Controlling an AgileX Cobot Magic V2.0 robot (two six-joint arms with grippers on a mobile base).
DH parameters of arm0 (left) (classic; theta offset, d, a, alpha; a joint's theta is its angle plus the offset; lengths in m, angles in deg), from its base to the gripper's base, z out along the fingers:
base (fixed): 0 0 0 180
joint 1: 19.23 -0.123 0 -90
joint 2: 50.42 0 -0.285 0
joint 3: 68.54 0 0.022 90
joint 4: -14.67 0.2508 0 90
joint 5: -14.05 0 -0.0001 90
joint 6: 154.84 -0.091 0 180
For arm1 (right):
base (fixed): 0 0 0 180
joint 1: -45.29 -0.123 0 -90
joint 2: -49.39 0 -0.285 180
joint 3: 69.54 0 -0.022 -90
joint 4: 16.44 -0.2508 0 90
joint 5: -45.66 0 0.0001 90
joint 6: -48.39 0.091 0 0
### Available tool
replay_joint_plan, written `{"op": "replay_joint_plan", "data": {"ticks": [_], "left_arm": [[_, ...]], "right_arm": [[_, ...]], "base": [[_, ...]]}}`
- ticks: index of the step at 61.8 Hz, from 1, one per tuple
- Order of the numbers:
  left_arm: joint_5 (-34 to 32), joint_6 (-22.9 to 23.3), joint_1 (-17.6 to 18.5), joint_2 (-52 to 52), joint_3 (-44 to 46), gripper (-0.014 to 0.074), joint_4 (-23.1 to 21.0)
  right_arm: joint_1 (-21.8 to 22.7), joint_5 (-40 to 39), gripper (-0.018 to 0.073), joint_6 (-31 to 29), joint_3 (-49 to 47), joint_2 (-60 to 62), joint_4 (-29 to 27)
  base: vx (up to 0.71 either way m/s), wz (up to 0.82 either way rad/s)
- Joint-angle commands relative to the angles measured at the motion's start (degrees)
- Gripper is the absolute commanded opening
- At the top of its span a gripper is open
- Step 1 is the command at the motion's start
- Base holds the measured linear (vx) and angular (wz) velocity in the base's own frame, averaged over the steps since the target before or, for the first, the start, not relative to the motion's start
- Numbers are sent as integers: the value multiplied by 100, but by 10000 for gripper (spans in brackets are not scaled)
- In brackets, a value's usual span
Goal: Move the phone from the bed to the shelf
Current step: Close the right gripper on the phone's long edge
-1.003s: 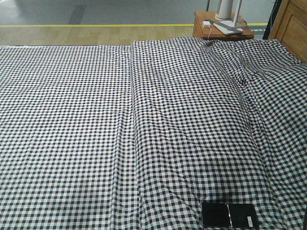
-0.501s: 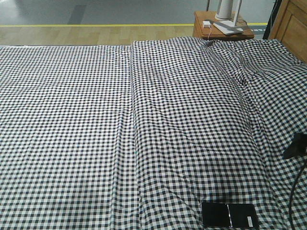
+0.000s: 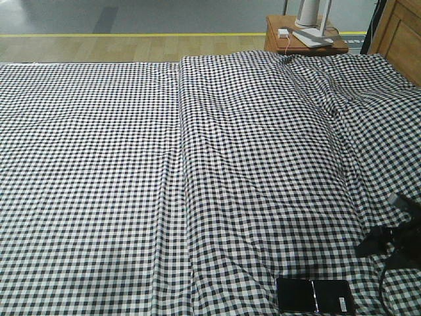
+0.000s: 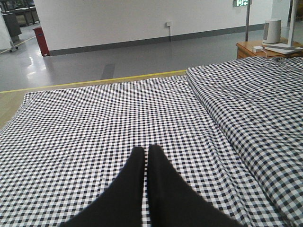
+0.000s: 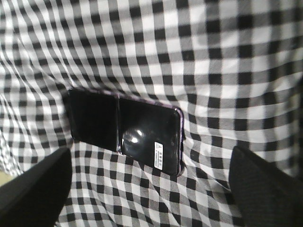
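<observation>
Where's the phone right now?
Front view, bottom right: the phone lies flat on the bed near its front edge, just left of the open right pincer.

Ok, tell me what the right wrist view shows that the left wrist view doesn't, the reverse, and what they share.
Only the right wrist view shows the phone lying flat on the bed, with the right gripper open, fingertips wide apart. Only the left wrist view shows the left gripper with its fingers pressed together, a yellow floor line and a side table. Both show the bed's black-and-white checked sheet.
</observation>
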Motion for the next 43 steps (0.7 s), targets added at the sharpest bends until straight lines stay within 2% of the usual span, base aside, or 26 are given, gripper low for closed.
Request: {"op": "replay_joint_plan", "data": {"ticks": [1,18,30,43], "left_arm": [[-415,33,20,77,122,1,-52],[-415,33,20,77,122,1,-52],[-415,33,20,77,122,1,-52],[-415,33,20,77,122,1,-52]], "right_arm": [[22,236,621,-387,-100,44,-293],[22,372,612,-898,-100,-618,-501],[22,331,606,-975,-116,-966,-594],[22,385,596,-1476,-116,-1256,-1089]], "base": [[0,0],[0,0],[0,0],[0,0]]}}
